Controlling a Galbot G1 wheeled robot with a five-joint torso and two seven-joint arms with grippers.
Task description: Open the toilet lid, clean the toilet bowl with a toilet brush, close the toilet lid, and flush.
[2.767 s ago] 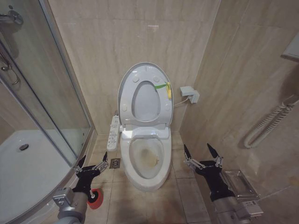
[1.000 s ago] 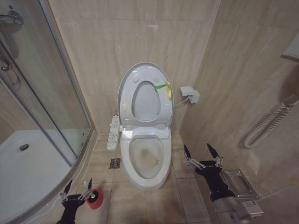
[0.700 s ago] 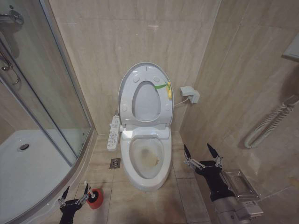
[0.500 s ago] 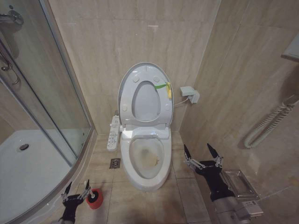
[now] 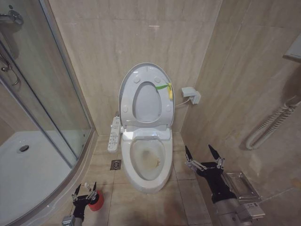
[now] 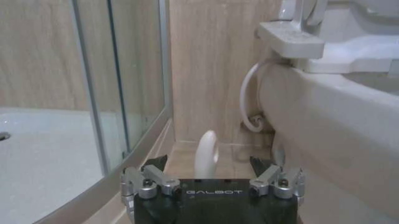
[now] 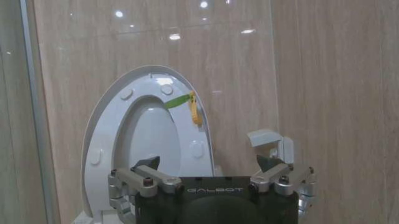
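Lid's already up: toilet lid (image 5: 144, 89) leans on the back wall with the seat ring (image 5: 146, 104) raised against it, and the toilet bowl (image 5: 149, 161) is open, brown-stained inside. So I read the step in hand as the brush pickup.

Left gripper (image 5: 85, 194) sits low over the floor at the shower edge, fingers spread wide, holding nothing. The toilet brush (image 6: 206, 153) shows in your left wrist view as a white handle tip standing up between the fingers, ahead of the palm, not yet touched. It stands in the red cup holder (image 5: 96, 199) on the floor, near the bowl's left front, just beside the shower tray (image 5: 28, 174).

Doing it well, my call:
- Centre the handle between the fingers before closing; it's thin and rounded, so an off-centre pinch would probably tip it or drag the cup.
- Grip below the rounded tip, on the straight part.
- Lift straight up until the head clears the cup, then swing over to the bowl.
- Watch the glass door (image 5: 47, 89) and the tray's curved rail; the left arm has little room there.

Right gripper (image 5: 203, 157) hangs parked right of the bowl, fingers wide apart and empty.

Count: one toilet, one lid, one seat ring, one brush, one red cup, two grippers.
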